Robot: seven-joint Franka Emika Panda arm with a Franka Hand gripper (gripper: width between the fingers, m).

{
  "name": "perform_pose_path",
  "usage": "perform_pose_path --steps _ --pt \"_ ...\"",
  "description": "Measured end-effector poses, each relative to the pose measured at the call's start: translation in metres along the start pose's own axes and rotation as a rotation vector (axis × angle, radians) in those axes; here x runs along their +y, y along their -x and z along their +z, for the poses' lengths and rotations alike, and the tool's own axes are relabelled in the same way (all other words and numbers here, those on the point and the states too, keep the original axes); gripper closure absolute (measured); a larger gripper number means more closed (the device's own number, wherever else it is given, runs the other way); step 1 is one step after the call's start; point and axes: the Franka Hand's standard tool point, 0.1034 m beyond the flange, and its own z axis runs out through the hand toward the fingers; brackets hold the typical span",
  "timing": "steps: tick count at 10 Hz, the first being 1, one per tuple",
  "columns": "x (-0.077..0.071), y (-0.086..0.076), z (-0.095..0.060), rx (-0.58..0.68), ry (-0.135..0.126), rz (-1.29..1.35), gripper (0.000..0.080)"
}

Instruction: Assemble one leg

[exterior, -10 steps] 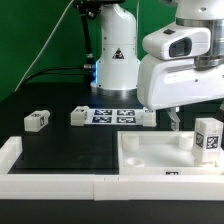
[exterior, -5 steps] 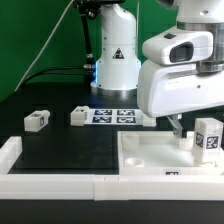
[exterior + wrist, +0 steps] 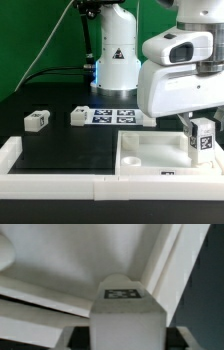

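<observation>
The black counter [image 3: 60,140] carries a small white plastic block with a black-and-white tag [image 3: 37,121] toward the exterior view's left, the marker board [image 3: 110,116] farther back, and a large white square plastic plate [image 3: 150,158] on the right.

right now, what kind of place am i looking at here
Most likely a robotics lab bench: a robot arm stands on a black table, a marker board of printed tags lies there, and the end effector grips a small tagged leg over a white tray.
</observation>
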Motion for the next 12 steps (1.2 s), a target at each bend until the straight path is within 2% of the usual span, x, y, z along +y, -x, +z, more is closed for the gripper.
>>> perform_pose_path --steps 3,5,9,12 --pt "0.000 0.000 0.000 0.000 -0.001 0.032 0.0508" --pt "-0.006 0.003 0.000 0.012 -0.001 0.336 0.0508" --pt "-0.009 0.005 0.003 0.018 -0.009 0.835 0.0507" --pt "-0.011 0.004 0.003 0.021 -0.006 1.276 0.0507"
